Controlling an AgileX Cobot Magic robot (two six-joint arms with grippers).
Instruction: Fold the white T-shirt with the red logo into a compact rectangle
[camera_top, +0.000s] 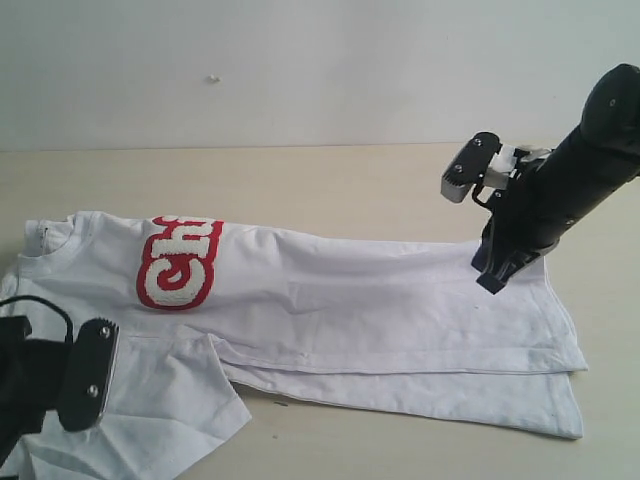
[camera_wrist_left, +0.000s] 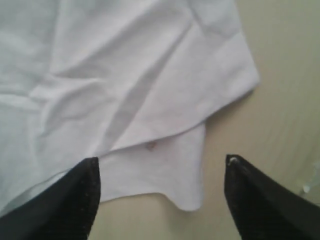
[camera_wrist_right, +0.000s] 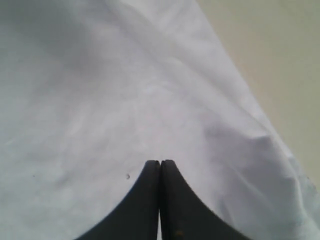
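Exterior view: the white T-shirt lies flat on the table, long axis running L-R across the pic, collar at the left end, hem at the right. The far side looks folded in lengthwise, so the body is a narrow strip. The near sleeve sticks out of that strip on the camera side.

That sleeve is prob. what the next move turns on. It lies right under the left gripper, whose jaws stand apart w/ nothing between them. In the left wrist view the sleeve's corner shows below the gap. The left arm is much nearer to it. The right gripper is at the hem end, well apart from the sleeve, jaws together, tip a little above the cloth. No fabric is pinched.

Writing: the red logo is part-hidden by the fold. Only "Ch" in white bubble letters reads, turned sideways. No other label is legible.
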